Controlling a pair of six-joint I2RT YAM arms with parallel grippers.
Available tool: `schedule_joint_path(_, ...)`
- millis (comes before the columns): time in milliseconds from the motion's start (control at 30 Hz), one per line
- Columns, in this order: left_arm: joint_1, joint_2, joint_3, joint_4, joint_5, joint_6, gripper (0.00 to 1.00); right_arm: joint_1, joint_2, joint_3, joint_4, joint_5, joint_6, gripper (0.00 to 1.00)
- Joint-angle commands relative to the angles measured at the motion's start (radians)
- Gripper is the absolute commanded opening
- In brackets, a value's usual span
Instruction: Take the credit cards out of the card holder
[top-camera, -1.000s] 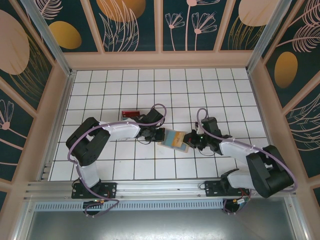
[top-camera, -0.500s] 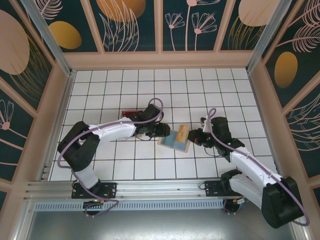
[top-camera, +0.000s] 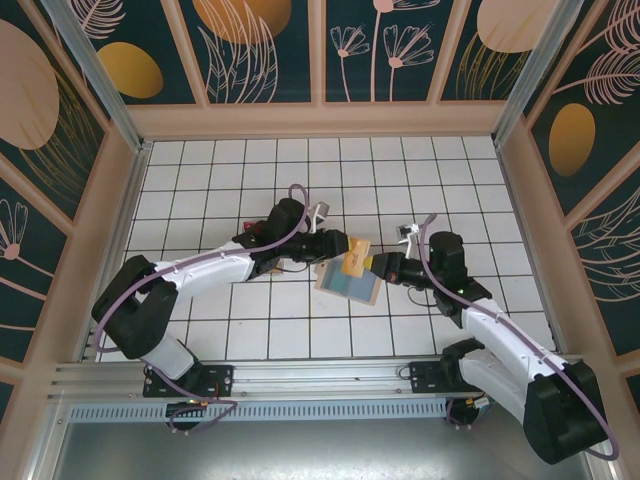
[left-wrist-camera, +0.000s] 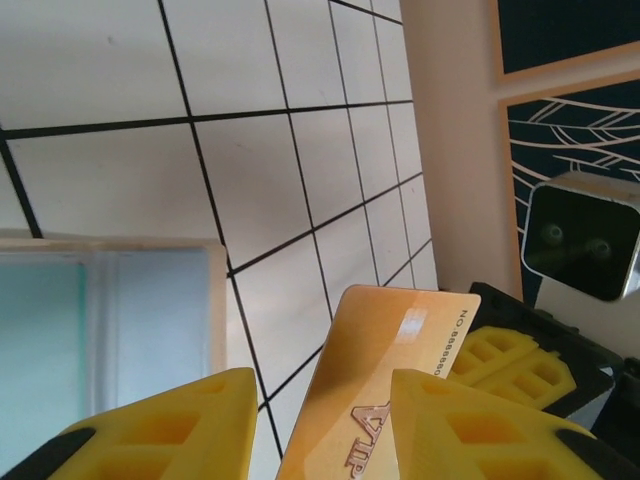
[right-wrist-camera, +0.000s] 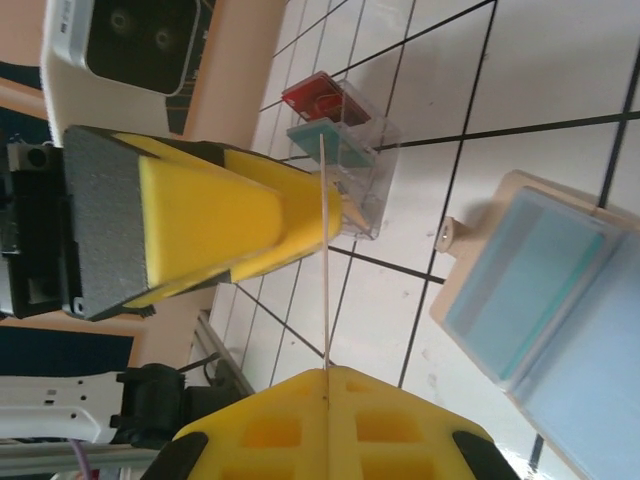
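White tiled surface (top-camera: 200, 180), everything near the middle. Card holder (top-camera: 350, 285) lies flat and opened out, light blue face up, between the two arms. I can't see a card left in its pockets, though there's a thin teal line along one pocket edge that I can't resolve. Clear tray (right-wrist-camera: 365, 175) sits just beyond the left arm, well apart from the holder. Right tool (right-wrist-camera: 327, 385) is clamped shut on the bottom edge of the tan-orange card (left-wrist-camera: 400, 330), which is held up in the air, clear of the holder. Left tool (left-wrist-camera: 320, 385) straddles that card with its jaws apart and a gap visible on one side, so no grip there. Looks like a hand-over being set up. Red card (right-wrist-camera: 318, 97) and teal card (right-wrist-camera: 330, 140) already stand in the tray. My read is two cards done and the third out of the holder but not put down. Left to do: pass it across and drop it in the tray.
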Motion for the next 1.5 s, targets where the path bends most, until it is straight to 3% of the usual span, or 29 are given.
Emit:
schedule_joint_path(0, 0.001, -0.024, -0.014, 0.081, 0.05, -0.031, 0.39, -0.009, 0.011, -0.009, 0.108, -0.066, 0.032, 0.0)
schedule_joint_path(267, 0.003, -0.033, -0.024, 0.113, 0.085, -0.04, 0.29, -0.025, 0.031, -0.01, 0.123, -0.085, 0.037, 0.0)
schedule_joint_path(533, 0.003, -0.066, -0.021, 0.124, 0.097, -0.036, 0.01, -0.034, 0.043, -0.019, 0.127, -0.089, 0.028, 0.0)
schedule_joint_path(567, 0.003, -0.071, -0.018, 0.123, 0.098, -0.032, 0.0, -0.032, 0.048, -0.017, 0.122, -0.087, 0.024, 0.05)
schedule_joint_path(600, 0.003, -0.074, -0.014, 0.117, 0.096, -0.026, 0.0, -0.034, 0.051, -0.015, 0.117, -0.086, 0.02, 0.17)
schedule_joint_path(633, 0.004, -0.077, -0.01, 0.102, 0.09, -0.015, 0.0, -0.034, 0.056, -0.014, 0.108, -0.081, 0.018, 0.37)
schedule_joint_path(667, 0.003, -0.079, -0.002, 0.082, 0.085, 0.002, 0.0, -0.034, 0.058, -0.012, 0.099, -0.077, 0.014, 0.46)
schedule_joint_path(867, 0.003, -0.076, 0.059, -0.134, 0.012, 0.164, 0.0, -0.034, 0.046, 0.011, 0.012, -0.011, -0.026, 0.79)
schedule_joint_path(1067, 0.004, -0.095, 0.127, -0.4, -0.232, 0.419, 0.0, -0.028, 0.035, 0.044, -0.062, 0.061, -0.059, 0.88)
schedule_joint_path(1267, 0.004, -0.248, 0.019, -0.362, -0.405, 0.685, 0.0, -0.006, 0.026, 0.073, -0.105, 0.131, -0.072, 0.99)
schedule_joint_path(1467, 0.004, -0.38, -0.056, -0.392, -0.488, 0.946, 0.0, 0.029, 0.041, 0.115, -0.129, 0.186, -0.097, 0.99)
